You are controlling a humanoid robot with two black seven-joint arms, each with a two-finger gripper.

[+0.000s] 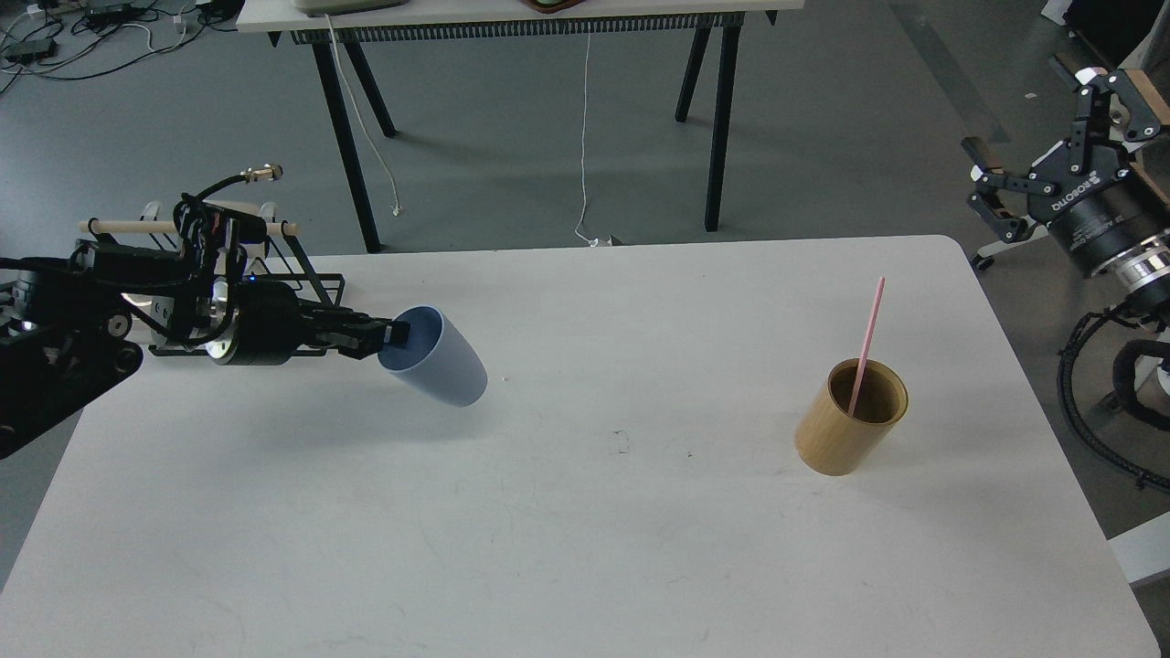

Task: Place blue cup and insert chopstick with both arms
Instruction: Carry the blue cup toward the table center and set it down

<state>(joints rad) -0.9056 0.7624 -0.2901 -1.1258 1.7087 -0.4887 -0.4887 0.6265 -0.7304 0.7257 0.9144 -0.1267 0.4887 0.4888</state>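
white table (585, 548) carries tan holder (850, 418) at right with pink chopstick (866, 345) leaning inside, wire rack (302, 274) behind left gripper (388, 334) pinching tilted blue cup (439, 361) by its rim, right gripper (1042, 137) spread wide off-table.

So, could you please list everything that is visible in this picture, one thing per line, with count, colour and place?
blue cup: one, pale blue, tilted and lifted over the table's left part, its rim pinched by the left gripper
chopstick: one, pink, standing slanted in the holder
holder: one, tan cylinder, upright on the table's right part
wire rack: one, black with a pale wooden dowel, at the table's far left edge behind the left arm
table: one, white, fills the foreground
second table: one, white top, black legs, in the background
cables: several, dark, on the floor at top left
left gripper: one, black, shut on the cup's rim
right gripper: one, black, open, raised beyond the table's right edge
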